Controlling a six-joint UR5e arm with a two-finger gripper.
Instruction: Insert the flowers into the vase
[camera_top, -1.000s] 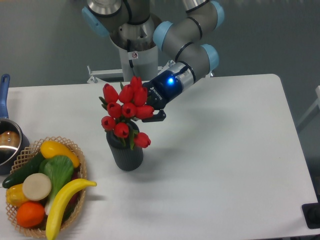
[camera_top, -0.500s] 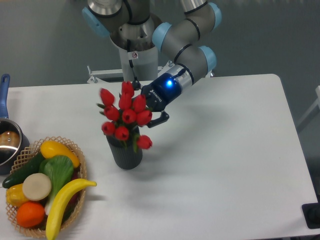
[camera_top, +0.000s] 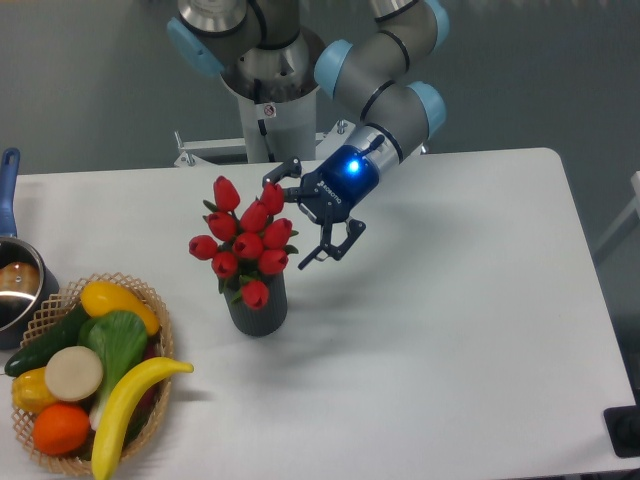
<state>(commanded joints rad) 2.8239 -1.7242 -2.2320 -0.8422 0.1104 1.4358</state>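
Note:
The red tulip flowers (camera_top: 243, 238) stand with their stems down inside the dark ribbed vase (camera_top: 258, 312), which sits upright on the white table left of centre. The buds spread above the vase mouth and hide it. My gripper (camera_top: 296, 222) is just right of the bunch, level with the upper buds. Its black fingers are spread open, one near the top buds and one lower right, with nothing held between them.
A wicker basket (camera_top: 150, 395) of toy fruit and vegetables, with a banana (camera_top: 125, 400) at its front, sits at the front left. A metal saucepan (camera_top: 17, 285) with a blue handle is at the left edge. The robot base (camera_top: 270, 110) stands behind the table.
The gripper has opened and let go of the flowers, pulling back slightly to the right. The bunch has dropped lower into the vase and leaned a little left.

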